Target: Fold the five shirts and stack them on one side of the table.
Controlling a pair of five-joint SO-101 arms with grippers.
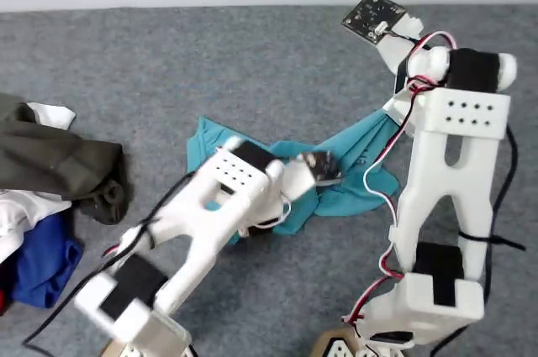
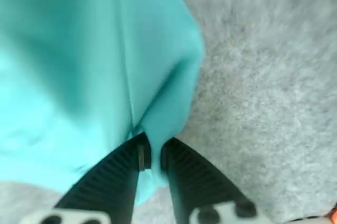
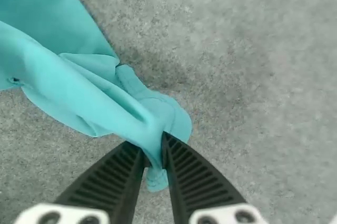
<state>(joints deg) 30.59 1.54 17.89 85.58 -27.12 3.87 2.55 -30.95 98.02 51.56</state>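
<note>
A teal shirt (image 1: 353,151) lies crumpled on the grey carpeted table (image 1: 252,63), its right end pulled up and away. My left gripper (image 1: 324,168) sits low at the front edge of the shirt. In the left wrist view that gripper (image 2: 154,153) is shut on a fold of the teal shirt (image 2: 79,66). My right gripper (image 1: 393,113) holds the raised right end. The right wrist view shows this gripper (image 3: 154,155) shut on a bunched edge of the shirt (image 3: 68,76), lifted above the carpet.
A pile of other shirts lies at the table's left edge: an olive one (image 1: 59,160) on top, a white one (image 1: 25,206) under it and a blue one (image 1: 42,260) nearest the front. Bare carpet stretches across the back (image 1: 210,46).
</note>
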